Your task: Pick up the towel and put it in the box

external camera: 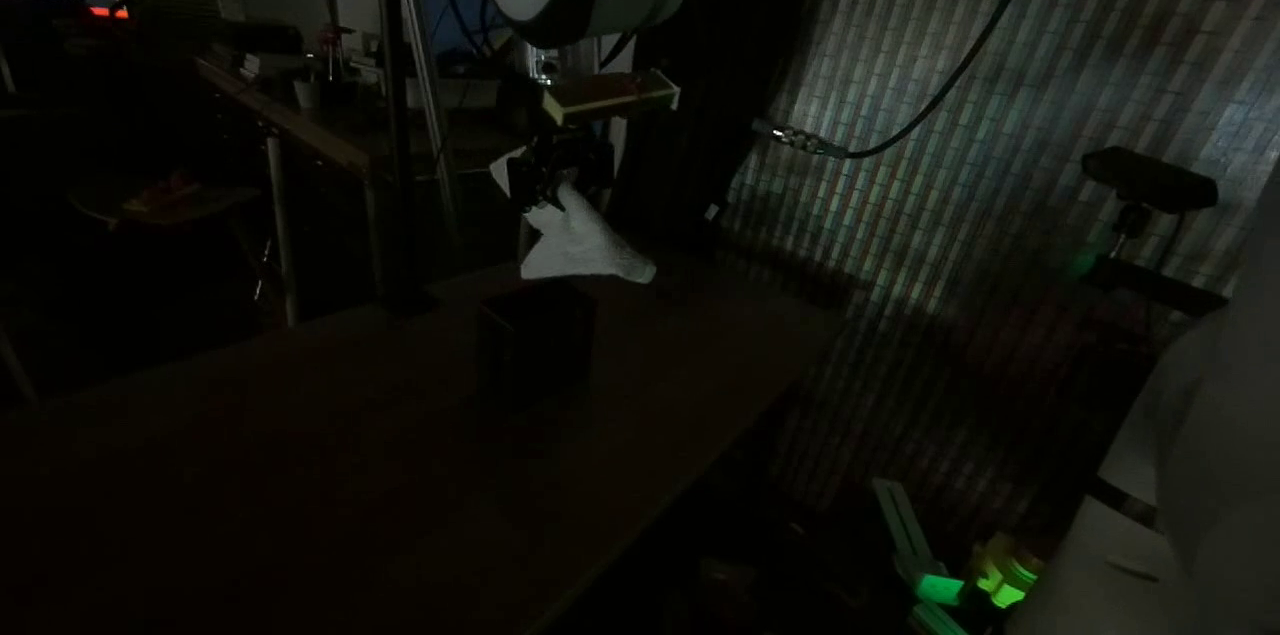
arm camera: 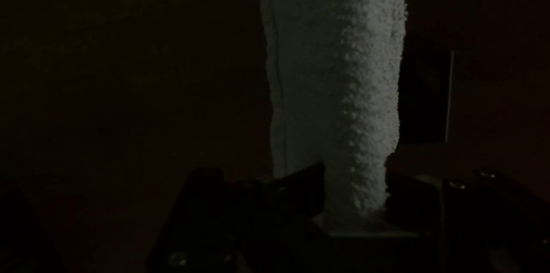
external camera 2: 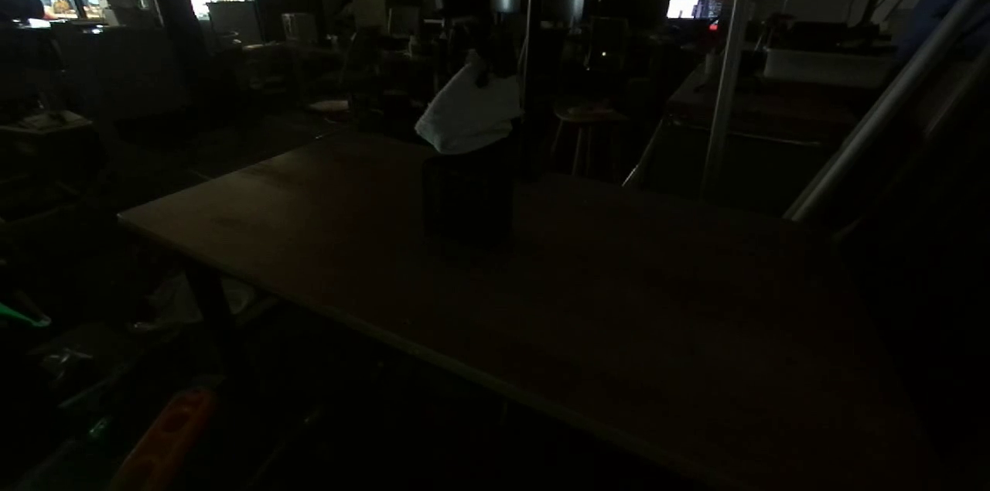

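The pale, wrinkled towel (external camera: 585,240) hangs in the air, and my gripper (external camera: 565,177) is shut on its upper part. In the wrist view the towel (arm camera: 331,71) passes between the dark fingers (arm camera: 300,189) and stretches away from them. The nearly black box (external camera: 537,340) stands upright on the table. In both exterior views the towel's lower edge appears just above the box (external camera 2: 468,201), apart from its rim as far as the dim light shows. The wrist view shows the box (arm camera: 425,101) as a dark rectangle, partly hidden behind the towel. The inside of the box is too dark to make out.
The brown table (external camera: 300,445) carries the box. Beyond it rise metal poles (external camera 2: 731,58) and a workbench (external camera: 300,125). A patterned wall covering (external camera: 900,165), a hanging cable (external camera: 965,70) and a camera on a mount (external camera: 1150,180) border one side. The room is very dark.
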Controlling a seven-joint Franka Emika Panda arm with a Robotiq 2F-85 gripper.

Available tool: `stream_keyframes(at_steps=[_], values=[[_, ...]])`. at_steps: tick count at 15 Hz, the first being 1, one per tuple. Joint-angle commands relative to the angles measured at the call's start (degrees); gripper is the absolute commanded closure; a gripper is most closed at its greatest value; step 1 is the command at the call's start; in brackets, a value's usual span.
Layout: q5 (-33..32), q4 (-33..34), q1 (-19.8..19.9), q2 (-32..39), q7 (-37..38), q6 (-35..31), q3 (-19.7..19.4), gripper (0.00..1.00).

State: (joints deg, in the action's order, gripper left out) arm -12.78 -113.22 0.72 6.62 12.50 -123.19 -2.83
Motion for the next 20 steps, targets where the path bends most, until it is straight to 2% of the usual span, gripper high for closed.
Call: stream_keyframes(at_steps=[1,7,20], values=[[3.8,1.2,1.2,2.1,-3.0,-4.5,0.0,0.9],[10.3,2.4,0.6,5.5,-5.0,-8.4,1.4,0.9],[16.9,-0.2,2.0,9.8,-13.0,-11.9,2.4,0.9]])
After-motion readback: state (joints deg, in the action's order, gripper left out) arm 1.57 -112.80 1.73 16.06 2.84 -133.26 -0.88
